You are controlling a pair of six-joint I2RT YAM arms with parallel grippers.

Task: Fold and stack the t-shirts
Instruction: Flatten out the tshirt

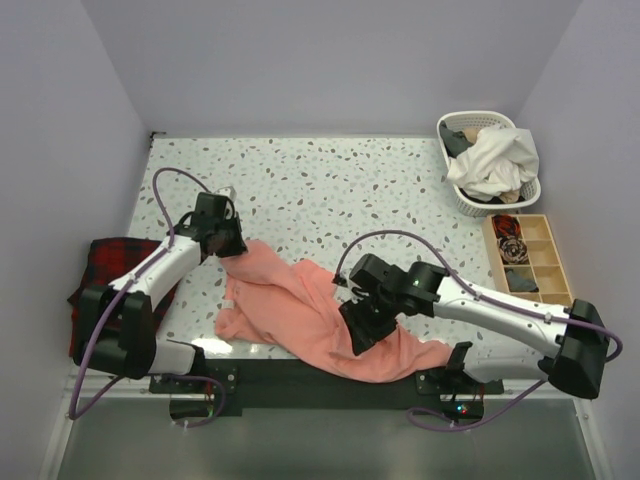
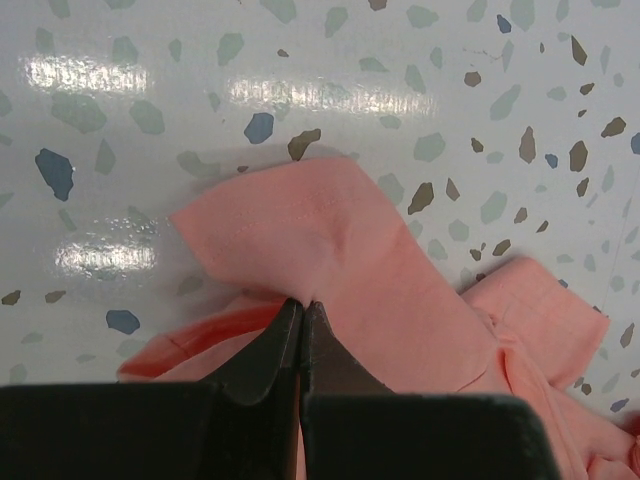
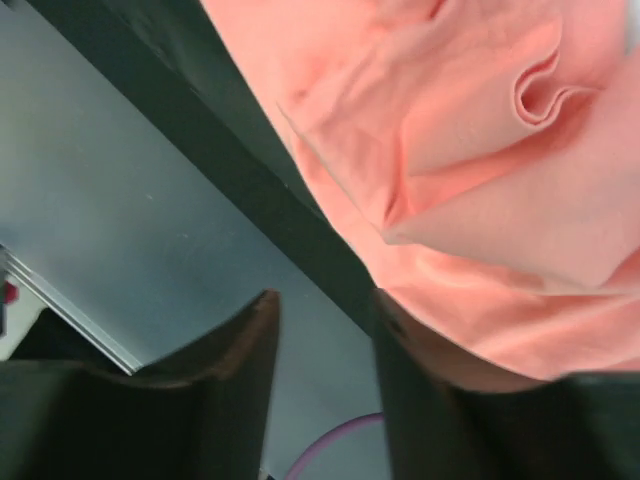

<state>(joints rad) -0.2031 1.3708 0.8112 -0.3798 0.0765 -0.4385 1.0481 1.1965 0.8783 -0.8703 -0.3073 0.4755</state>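
Observation:
A salmon-pink t-shirt [image 1: 300, 310] lies crumpled on the speckled table, running from the left middle to the near edge, where it drapes over the black strip. My left gripper [image 1: 228, 245] is shut on a fold at the shirt's far left corner; in the left wrist view the closed tips [image 2: 302, 303] pinch the pink cloth [image 2: 400, 290], which rises slightly off the table. My right gripper [image 1: 358, 335] is open above the shirt's near part. In the right wrist view the gap between its fingers [image 3: 325, 300] is empty, with the shirt [image 3: 480, 150] beside the right finger.
A red-and-black plaid cloth [image 1: 110, 270] lies at the table's left edge under the left arm. A white basket [image 1: 470, 115] of clothes stands at the back right. A wooden compartment tray [image 1: 555, 270] sits in front of it. A black strip [image 1: 280, 382] runs along the near edge.

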